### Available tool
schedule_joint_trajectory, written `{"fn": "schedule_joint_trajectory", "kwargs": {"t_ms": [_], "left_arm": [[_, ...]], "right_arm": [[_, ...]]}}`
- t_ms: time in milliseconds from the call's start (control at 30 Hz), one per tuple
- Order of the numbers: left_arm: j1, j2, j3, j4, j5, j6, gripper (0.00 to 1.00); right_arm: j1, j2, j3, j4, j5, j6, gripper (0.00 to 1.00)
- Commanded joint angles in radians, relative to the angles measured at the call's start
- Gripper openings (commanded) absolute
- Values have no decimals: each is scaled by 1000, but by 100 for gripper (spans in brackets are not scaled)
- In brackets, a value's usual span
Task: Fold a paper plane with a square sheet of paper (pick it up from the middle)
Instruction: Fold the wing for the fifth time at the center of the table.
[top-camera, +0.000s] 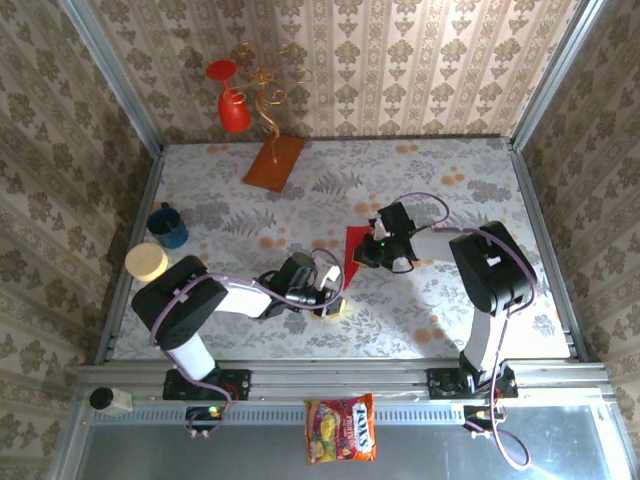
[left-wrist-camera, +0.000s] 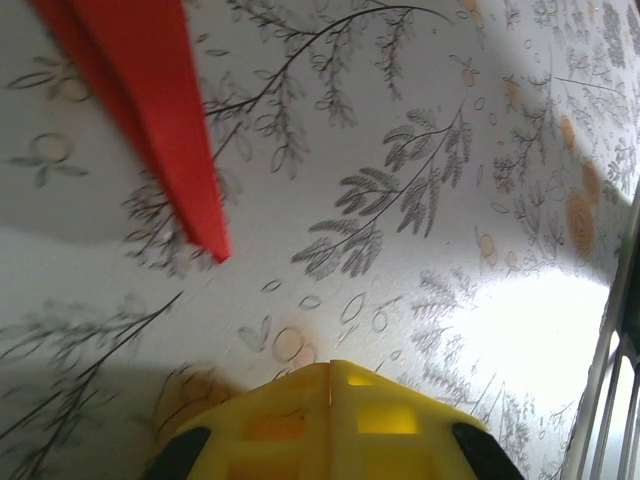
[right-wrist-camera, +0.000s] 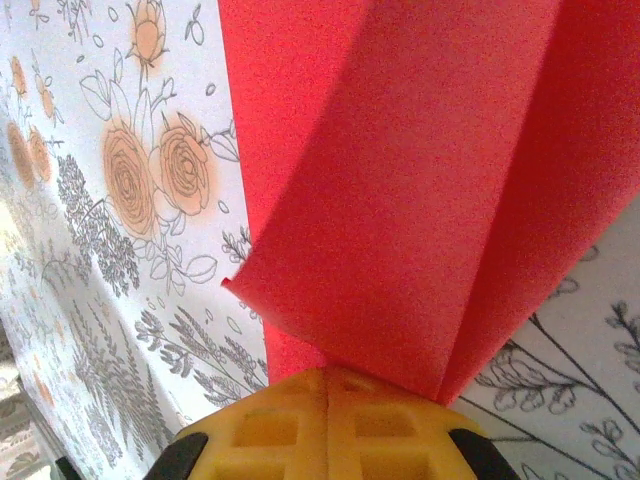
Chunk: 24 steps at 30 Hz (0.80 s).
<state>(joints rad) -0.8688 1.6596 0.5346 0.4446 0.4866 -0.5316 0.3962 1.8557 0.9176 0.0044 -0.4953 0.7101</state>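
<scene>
Currently clamping a raised flap of the paper plane (top-camera: 352, 262) in the right tool (right-wrist-camera: 328, 385), jaws closed on the paper, near the centre of the desk (top-camera: 450, 200). Resting the left tool (left-wrist-camera: 330, 372), closed and empty, at the plane's 7 o'clock. Recommending lowering the flap evenly and aligning edges before creasing. Long axis running 12-to-6, tip pointing toward 6 o'clock.

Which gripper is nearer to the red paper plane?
Right. The right gripper is closed on the paper plane, touching it at its edge. The left gripper is closed on nothing and sits short of the plane's sharp tip, with a gap between them.
</scene>
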Motion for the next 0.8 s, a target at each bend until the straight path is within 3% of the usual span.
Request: {"fn": "schedule_joint_trajectory", "kwargs": {"t_ms": [0,367,767], "left_arm": [[24,-77,-3,-90,-23,-14,0],[9,-98,90,-153,3,9,0],[-52,6,108,-110,-18,4,0]], "right_arm": [[24,-2,-98,-61,39,13,0],[128,-118,-289,63,73,138,0],[157,-135,-297,64,87,161,0]]}}
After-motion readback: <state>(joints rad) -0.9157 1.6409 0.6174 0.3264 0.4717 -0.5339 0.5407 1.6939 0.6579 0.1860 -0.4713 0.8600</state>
